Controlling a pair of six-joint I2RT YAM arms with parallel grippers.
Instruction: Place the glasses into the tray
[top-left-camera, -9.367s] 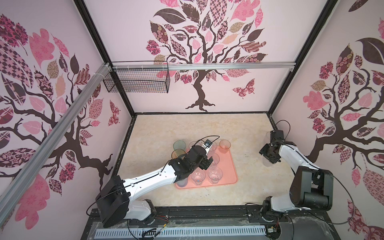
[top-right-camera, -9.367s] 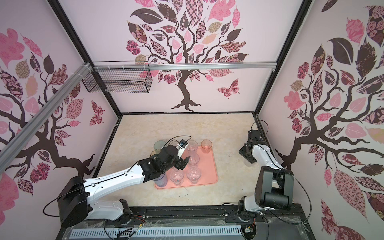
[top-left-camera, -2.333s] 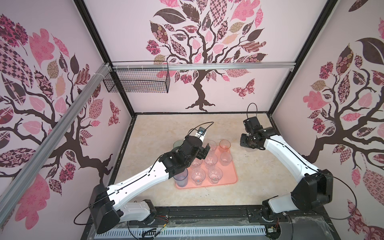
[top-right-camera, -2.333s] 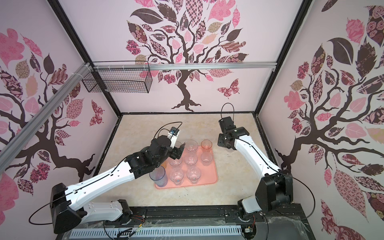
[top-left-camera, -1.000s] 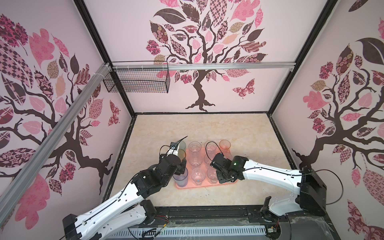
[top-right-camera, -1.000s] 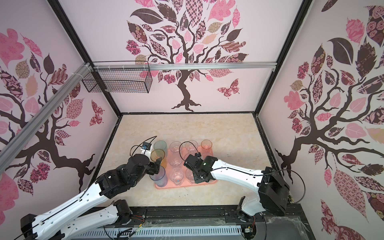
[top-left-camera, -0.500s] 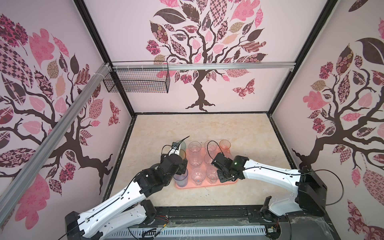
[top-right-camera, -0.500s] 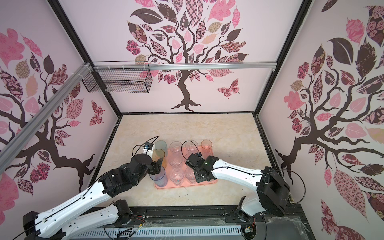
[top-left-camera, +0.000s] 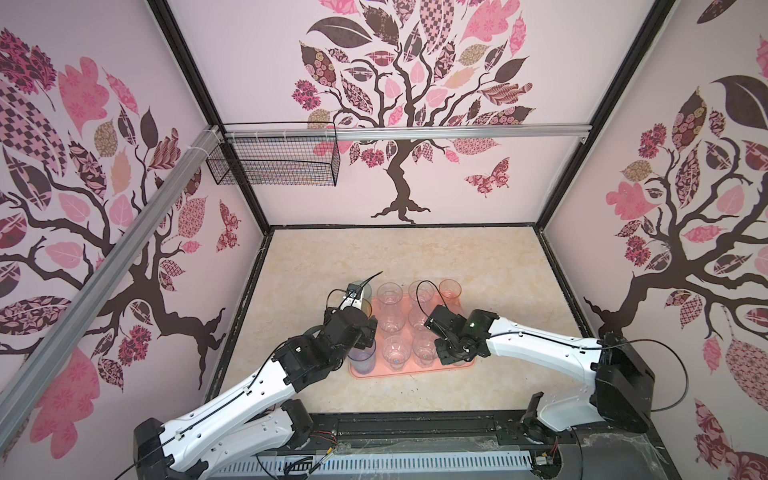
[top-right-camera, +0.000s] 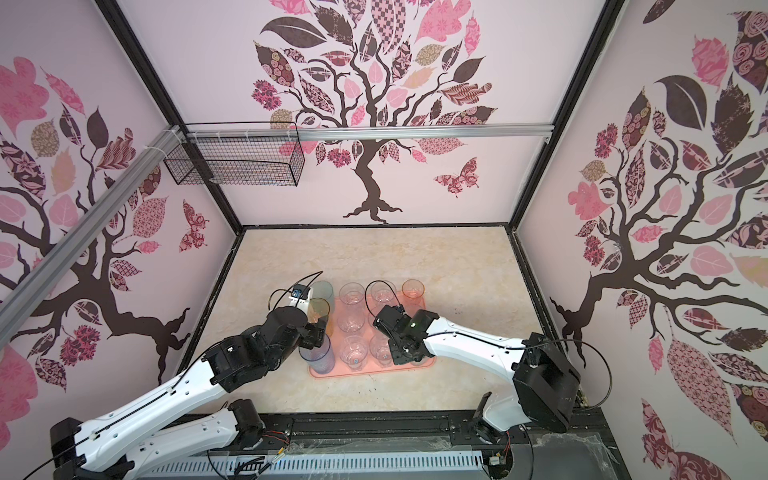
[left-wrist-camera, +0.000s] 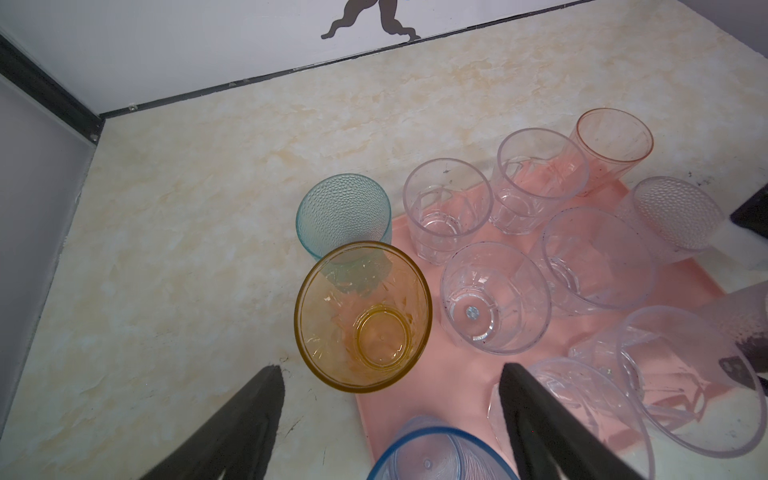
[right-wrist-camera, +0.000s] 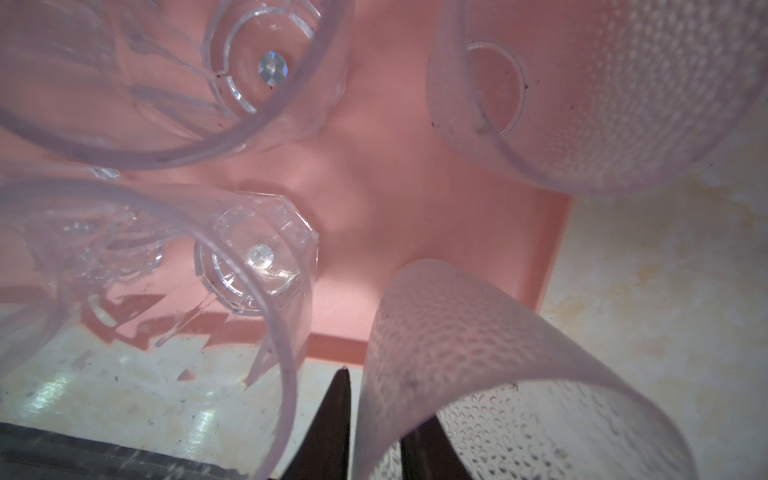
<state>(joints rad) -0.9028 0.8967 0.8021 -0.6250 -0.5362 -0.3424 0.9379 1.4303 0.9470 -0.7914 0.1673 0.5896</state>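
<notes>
The salmon-pink tray (top-left-camera: 411, 372) (top-right-camera: 374, 372) holds several clear glasses in rows and a pinkish-orange one (left-wrist-camera: 611, 141) at its far right corner. A blue glass (top-left-camera: 362, 357) (left-wrist-camera: 436, 453) stands in its near left corner. My left gripper (top-left-camera: 365, 332) (left-wrist-camera: 390, 368) hangs open above the blue glass. An amber glass (left-wrist-camera: 361, 316) and a teal glass (left-wrist-camera: 343, 212) stand at the tray's left edge. My right gripper (top-left-camera: 446, 353) (right-wrist-camera: 380, 411) straddles the wall of a dimpled clear glass (right-wrist-camera: 457, 332) in the near right corner. A thin gap shows beside its outer finger.
A black wire basket (top-left-camera: 274, 164) hangs high on the back wall at the left. Patterned walls close in the beige floor (top-left-camera: 395, 257) on three sides. A black rail (top-left-camera: 415, 428) runs along the front edge.
The right arm swung from the back right to the tray's near right corner with a dimpled glass, and its jaws have just parted a little. The left arm drew back over the blue glass.
</notes>
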